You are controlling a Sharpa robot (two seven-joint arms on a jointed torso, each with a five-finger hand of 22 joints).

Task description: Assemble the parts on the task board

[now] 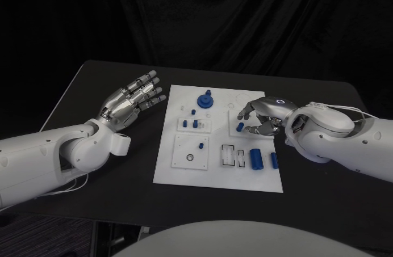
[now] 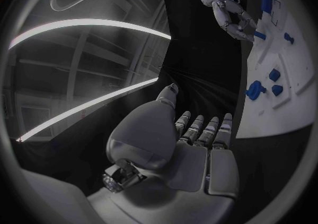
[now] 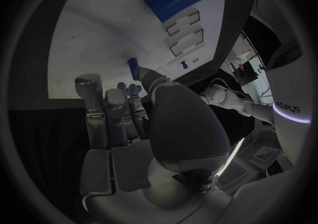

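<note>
Partly hidden blue part (image 1: pixel 241 127) under right hand (image 1: pixel 260 121), grasp unclear, left hand (image 1: pixel 131 101) fingers spread, empty.

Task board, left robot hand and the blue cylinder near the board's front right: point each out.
Task board (image 1: pixel 214 177): head view, bare front strip.
Left robot hand (image 1: pixel 131 102): head view, palm.
Blue cylinder (image 1: pixel 257 159): head view, mid-body.

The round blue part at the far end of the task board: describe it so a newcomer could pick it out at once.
Start from the white task board in the middle of the black table. Go to its far edge, away from the robot, between the two hands. The round blue part lies flat there, a wide disc with a small separate blue peg just behind it, while the other blue pieces lie nearer the robot.
</note>
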